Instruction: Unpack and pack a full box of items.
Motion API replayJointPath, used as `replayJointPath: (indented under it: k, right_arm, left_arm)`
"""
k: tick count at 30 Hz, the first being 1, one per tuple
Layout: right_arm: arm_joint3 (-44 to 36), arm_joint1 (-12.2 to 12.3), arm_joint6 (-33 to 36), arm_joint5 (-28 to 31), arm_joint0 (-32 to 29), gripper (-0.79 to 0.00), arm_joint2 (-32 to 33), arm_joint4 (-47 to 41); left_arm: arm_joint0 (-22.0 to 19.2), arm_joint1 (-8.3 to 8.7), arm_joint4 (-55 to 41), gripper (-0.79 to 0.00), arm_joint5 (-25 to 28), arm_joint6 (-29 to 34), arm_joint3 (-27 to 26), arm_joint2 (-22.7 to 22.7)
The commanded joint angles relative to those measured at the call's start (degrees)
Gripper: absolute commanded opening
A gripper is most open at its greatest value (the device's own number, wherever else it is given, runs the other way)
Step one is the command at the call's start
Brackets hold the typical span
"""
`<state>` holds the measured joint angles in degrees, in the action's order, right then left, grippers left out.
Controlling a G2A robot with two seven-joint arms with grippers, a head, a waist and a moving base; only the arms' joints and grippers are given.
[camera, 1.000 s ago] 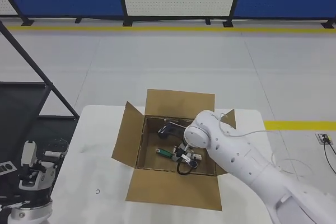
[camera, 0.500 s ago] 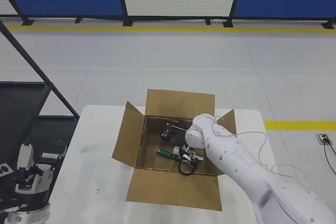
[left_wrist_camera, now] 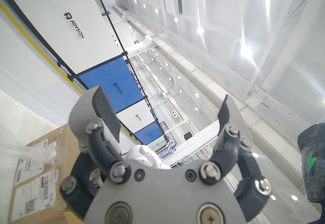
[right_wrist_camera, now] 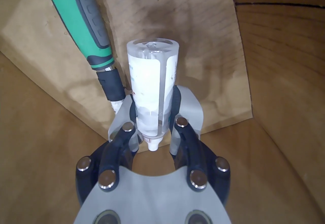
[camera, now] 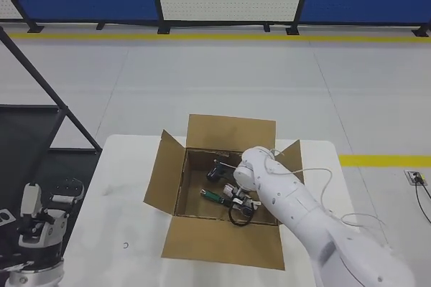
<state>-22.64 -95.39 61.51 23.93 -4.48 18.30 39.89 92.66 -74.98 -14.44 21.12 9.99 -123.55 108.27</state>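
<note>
1. Top view: an open brown cardboard box (camera: 230, 133) is seen on a white table (camera: 122, 215), its flaps splayed outward; the right gripper (camera: 238, 196) is placed low inside it, among a green-handled tool (camera: 213, 194), a black blocky item (camera: 217, 171) and a black loop of cable (camera: 238, 216); the left gripper (camera: 33, 202) is held beyond the table's left edge, well apart from the box; bare tabletop is offered to the left of the box for setting things down.
2. Left wrist view: the left gripper (left_wrist_camera: 165, 108) is pointed at the ceiling; its fingers are spread wide, with nothing between them.
3. Right wrist view: the right gripper (right_wrist_camera: 155, 110) is clamped on a small clear plastic bottle with a white label (right_wrist_camera: 152, 70), gripped near its white nozzle, base toward the paper-lined floor; whether the base touches cannot be told; the green handle (right_wrist_camera: 78, 6) lies just beside the bottle, its black collar close to one finger; the step is judged to be lifting the bottle out; a straight, slow rise is advised, so that the tool is not dragged and the bottle does not pivot in so narrow a hold; the box wall (right_wrist_camera: 279, 57) is near, so the flaps should be cleared before any sideways travel.
</note>
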Motion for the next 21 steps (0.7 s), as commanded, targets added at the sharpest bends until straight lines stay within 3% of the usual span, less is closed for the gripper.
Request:
replayJointPath:
  k: [1, 7, 12, 17, 21]
  right_arm:
    - [0.9, -0.3, -0.3, 0.3, 0.2, -0.785, 0.2, 0.0]
    - [1.6, -0.3, -3.1, 2.9, 1.3, -0.785, 1.2, 0.3]
    - [-1.5, 1.4, -7.2, 4.9, 1.8, -0.785, 2.5, 1.7]
    - [-10.1, 5.5, -10.9, 4.5, 0.8, -0.785, 5.2, 4.5]
    - [-24.9, 10.7, -7.5, -0.5, -2.7, -0.785, 9.7, 7.7]
  left_arm:
    - [-0.1, 0.00, -0.2, 0.000, -0.1, 0.0, 0.0, 0.0]
    - [-0.6, 0.02, -0.1, 0.000, -0.2, 0.1, 0.1, -0.3]
    - [-1.5, 0.06, 0.6, 0.000, -0.8, 0.6, 0.3, -1.6]
    - [-2.9, 0.12, 1.6, 0.000, -1.6, 1.4, 0.8, -3.3]
    - [-3.8, 0.16, 2.2, 0.000, -2.0, 1.6, 1.0, -4.4]
